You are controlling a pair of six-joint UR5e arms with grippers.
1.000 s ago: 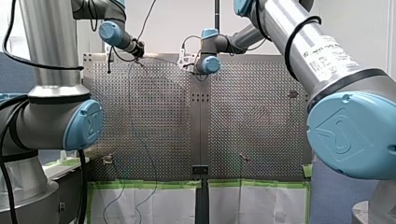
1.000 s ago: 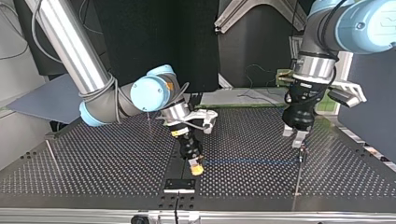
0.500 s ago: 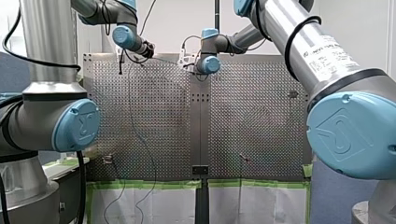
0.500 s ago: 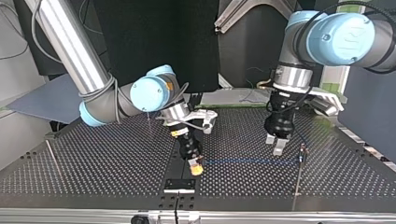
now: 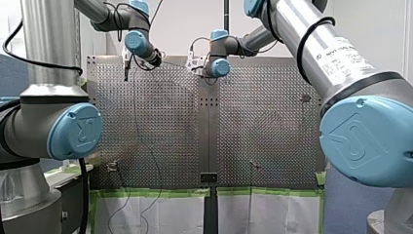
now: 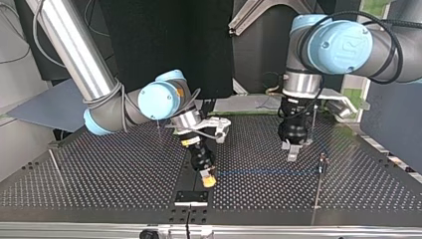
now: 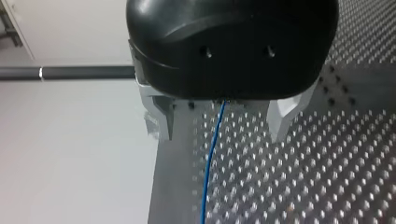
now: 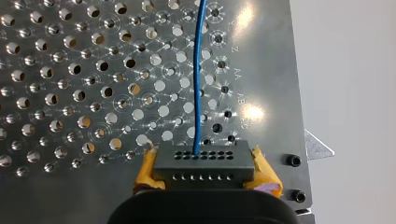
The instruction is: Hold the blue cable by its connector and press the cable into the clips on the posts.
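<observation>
My right gripper (image 6: 209,178) has its yellow pads (image 8: 265,173) clamped on the sides of the dark grey, box-shaped connector (image 8: 204,163), whose face carries two rows of small round holes. The thin blue cable (image 8: 200,74) leaves one hole and, in the top view, runs straight toward 3 o'clock over the perforated metal table (image 8: 70,93) to a slim post (image 6: 322,162). My left gripper (image 7: 220,125) hangs at the post's 10 o'clock, its wedge-shaped metal fingers (image 7: 284,119) spread apart, the cable showing between them.

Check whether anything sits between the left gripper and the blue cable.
Nothing visible does. The blue cable lies ahead of the open left gripper, in line between its fingers, over bare perforated table. The right gripper holds its connector.
</observation>
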